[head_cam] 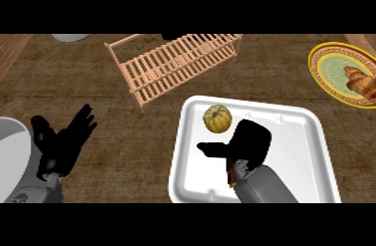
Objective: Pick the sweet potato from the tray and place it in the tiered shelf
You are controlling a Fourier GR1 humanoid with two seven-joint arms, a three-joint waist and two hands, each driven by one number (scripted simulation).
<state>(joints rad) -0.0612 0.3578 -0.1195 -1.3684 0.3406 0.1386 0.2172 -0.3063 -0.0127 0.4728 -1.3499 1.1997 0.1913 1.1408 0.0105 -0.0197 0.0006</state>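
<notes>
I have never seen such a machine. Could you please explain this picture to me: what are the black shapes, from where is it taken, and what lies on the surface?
The camera sits in a humanoid robot's head, looking steeply down at a wooden counter. The black shapes are its hands. The left hand rests open, fingers up. The right hand hangs over a white tray, fingers curled; whether it holds anything I cannot tell. On the tray lies a yellowish round item, probably a small squash. Behind stands a wooden tiered shelf. At right, a yellow plate carries a croissant.

A kitchen: a brown wood-grain counter (110, 120) carries a slatted wooden tiered shelf (172, 63) beyond the black right hand (246, 143), and a yellow-rimmed plate (327, 70) holding a croissant (360, 80) to its far right.
</notes>
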